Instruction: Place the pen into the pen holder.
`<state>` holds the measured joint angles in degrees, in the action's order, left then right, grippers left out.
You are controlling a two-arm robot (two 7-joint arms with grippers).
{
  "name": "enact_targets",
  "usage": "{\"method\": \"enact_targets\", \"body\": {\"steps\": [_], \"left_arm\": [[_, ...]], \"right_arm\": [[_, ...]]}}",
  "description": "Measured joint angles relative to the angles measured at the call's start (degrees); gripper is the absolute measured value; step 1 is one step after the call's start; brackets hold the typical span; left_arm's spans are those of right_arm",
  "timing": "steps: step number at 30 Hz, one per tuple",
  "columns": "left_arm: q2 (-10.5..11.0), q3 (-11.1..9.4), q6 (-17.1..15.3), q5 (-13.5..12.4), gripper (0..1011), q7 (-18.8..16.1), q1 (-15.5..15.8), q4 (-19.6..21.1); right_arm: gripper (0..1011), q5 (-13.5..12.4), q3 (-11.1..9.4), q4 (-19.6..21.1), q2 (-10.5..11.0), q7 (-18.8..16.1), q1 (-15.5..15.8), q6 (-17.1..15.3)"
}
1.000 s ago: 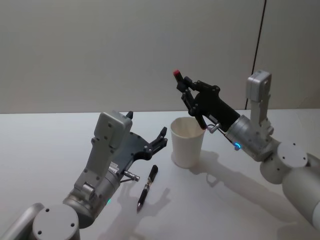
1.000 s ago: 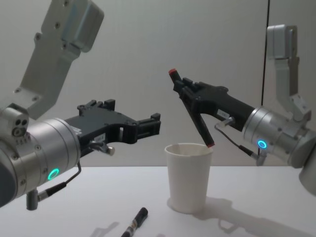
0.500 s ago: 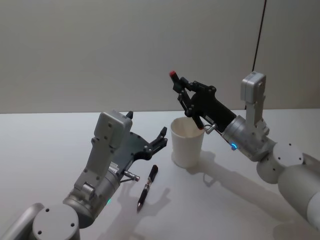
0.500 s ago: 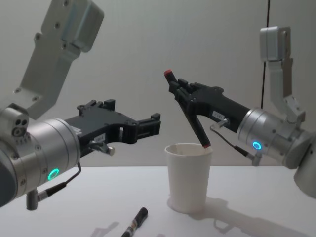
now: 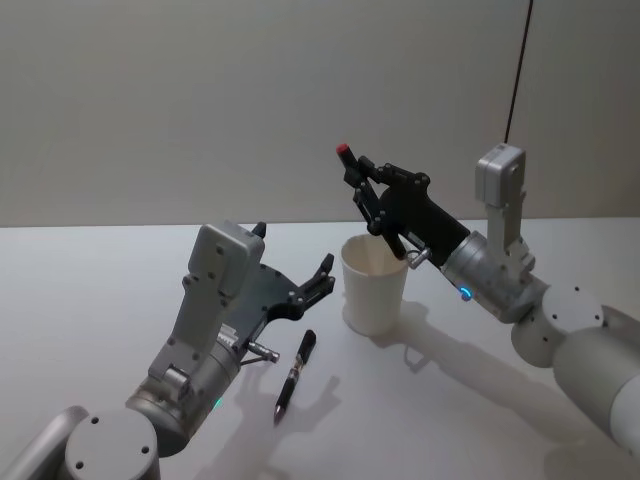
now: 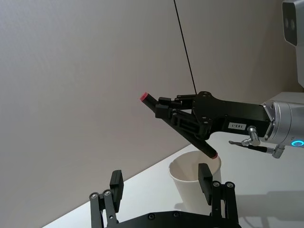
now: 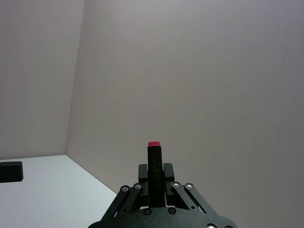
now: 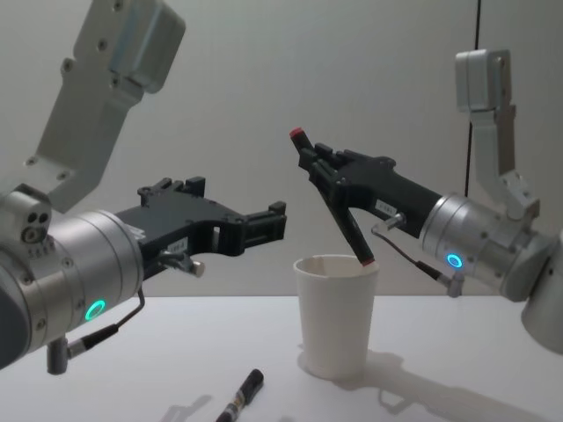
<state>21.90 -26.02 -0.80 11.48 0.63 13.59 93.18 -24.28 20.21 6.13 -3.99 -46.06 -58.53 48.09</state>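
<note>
Pen aslant, gripped by right pincer, red end up, tip at pen holder rim; left pincer open.

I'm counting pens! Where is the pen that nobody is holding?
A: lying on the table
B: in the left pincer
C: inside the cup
A: the loose pen lies flat on the table near the cup, while the right pincer grips the other pen above the cup.
</note>
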Motion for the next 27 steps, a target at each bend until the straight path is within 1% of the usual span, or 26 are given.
{"method": "enact_targets", "body": {"steps": [14, 27], "left_arm": [[0.0, 0.0, 0.0, 0.0, 1004, 0.0, 0.0, 0.0], [0.0, 0.0, 0.0, 0.0, 1004, 0.0, 0.0, 0.0]], "right_arm": [[175, 1.0, -0.6, -0.8, -0.1, 0.5, -0.4, 0.0], [175, 1.5, -1.6, -1.3, -0.2, 0.0, -0.7, 0.3]]}}
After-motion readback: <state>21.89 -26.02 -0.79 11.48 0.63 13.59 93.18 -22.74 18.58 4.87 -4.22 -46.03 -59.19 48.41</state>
